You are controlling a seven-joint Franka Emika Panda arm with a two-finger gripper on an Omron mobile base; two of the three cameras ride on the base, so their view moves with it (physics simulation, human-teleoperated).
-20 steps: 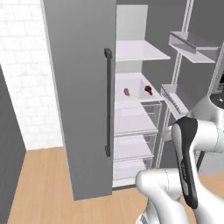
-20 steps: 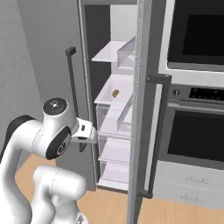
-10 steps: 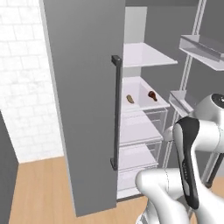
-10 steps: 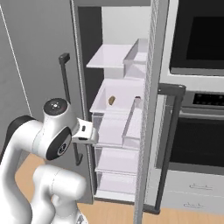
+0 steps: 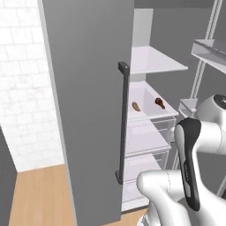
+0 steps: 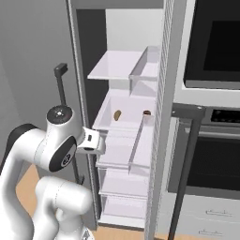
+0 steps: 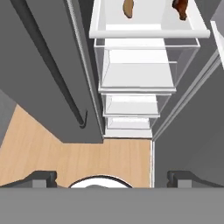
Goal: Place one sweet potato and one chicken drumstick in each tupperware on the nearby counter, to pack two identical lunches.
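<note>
A sweet potato [image 5: 136,106] and a drumstick [image 5: 159,103] lie apart on one white shelf [image 5: 152,115] of the open fridge — the tan tuber toward the door side, the dark glossy piece farther in. In the right base view they sit as potato [image 6: 117,114] and drumstick [image 6: 146,113] in the front half of that shelf; in the hand view both appear at the very top, potato [image 7: 128,8] and drumstick [image 7: 181,8], above the clear drawers [image 7: 142,68]. My gripper [image 7: 112,179] is spread wide and holds nothing, its fingertips [image 7: 41,178] hanging over the wood floor well short of the shelf. The step in hand, as I judge it, is the reach for a first item. To do it well I should raise the hand to shelf height and enter between the grey door [image 5: 88,110], with its dark handle [image 5: 122,123], and the right-hand door's bins — then come down over the potato across its narrow width, since a grip along its tapered length would likely slip. The drumstick looks far enough off not to be nudged. I see neither a tupperware nor the counter from here.
</note>
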